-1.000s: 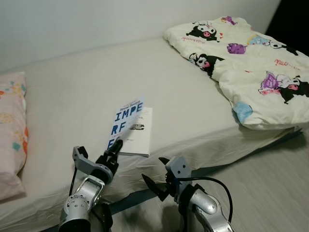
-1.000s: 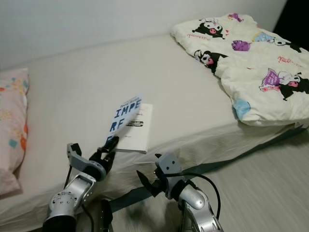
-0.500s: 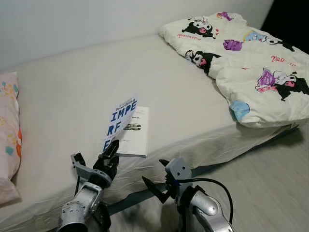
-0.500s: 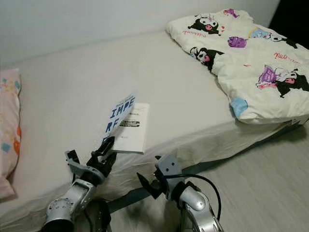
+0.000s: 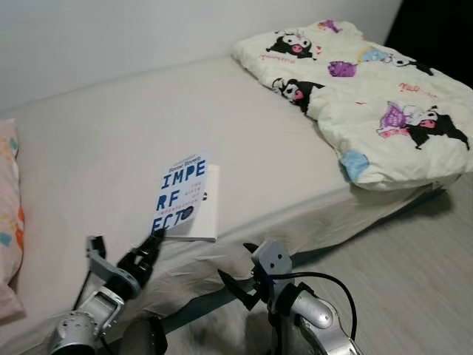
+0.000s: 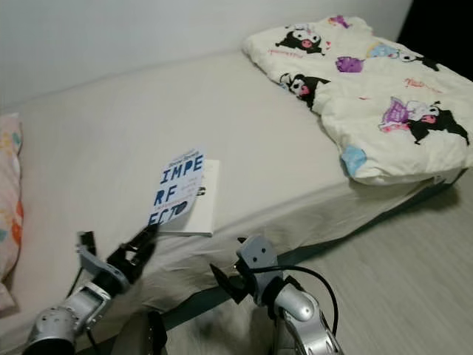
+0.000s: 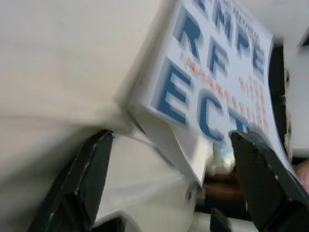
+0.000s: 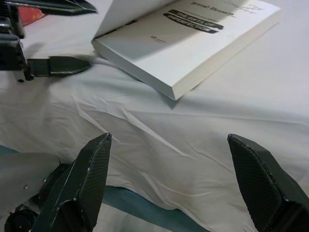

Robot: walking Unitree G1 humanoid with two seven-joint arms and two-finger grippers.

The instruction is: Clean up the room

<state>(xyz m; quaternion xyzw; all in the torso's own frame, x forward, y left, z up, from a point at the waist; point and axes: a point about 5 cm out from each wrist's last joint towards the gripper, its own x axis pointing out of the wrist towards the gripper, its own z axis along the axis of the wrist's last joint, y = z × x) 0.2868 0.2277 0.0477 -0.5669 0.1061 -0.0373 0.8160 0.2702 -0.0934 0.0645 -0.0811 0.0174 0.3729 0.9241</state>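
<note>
Two grippers sit low at the near edge of the bed point(image 5: 111, 133). Your right gripper point(image 5: 238, 275) hangs released, fingers spread wide, off the mattress side, idle. Your left gripper point(image 5: 150, 244) has dropped back and outward since a second ago; its fingers are parted and close on nothing, tips just short of the book's near corner. The book point(image 5: 188, 203) lies flat near the mattress edge, its blue-lettered cover point(image 6: 176, 186) propped up and loose. Judgement: the cover has slipped free, so the pick-up is not secured and needs a fresh approach. The book's near edge sits close to the drop, leaving little margin for nudging. Beyond it the sheet is bare and open; the pillow point(image 5: 7, 214) lies far left, the cartoon-print duvet point(image 5: 369, 111) far right.
</note>
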